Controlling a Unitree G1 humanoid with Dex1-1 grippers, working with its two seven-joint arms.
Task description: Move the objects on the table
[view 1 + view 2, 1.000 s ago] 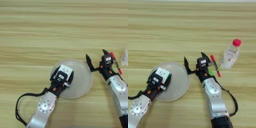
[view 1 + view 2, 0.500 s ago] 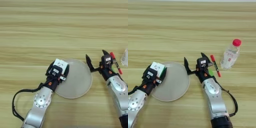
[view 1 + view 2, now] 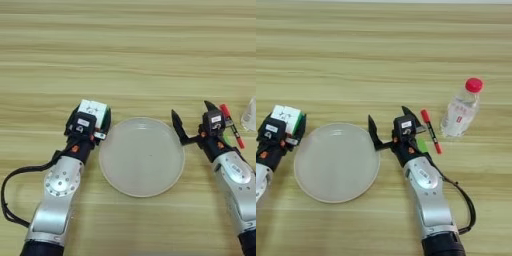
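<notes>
While the left arm reaches forward from the desk's near edge, its left gripper (image 3: 92, 120) sits just off the plate's (image 3: 142, 156) left rim, fingers closed around the one puzzle cube (image 3: 94, 111), white face up. The right arm rises from the near edge as well; the right gripper (image 3: 390, 124) stands at the plate's right rim with its two black fingers spread wide, holding nothing. Just right of it lie one pen (image 3: 430, 130) and one green block (image 3: 421, 145), partly hidden. One clear bottle (image 3: 461, 107) stands beyond.

wooden table (image 3: 381, 50), plate (image 3: 336, 162), pen (image 3: 431, 131), bottle (image 3: 460, 110)
</notes>
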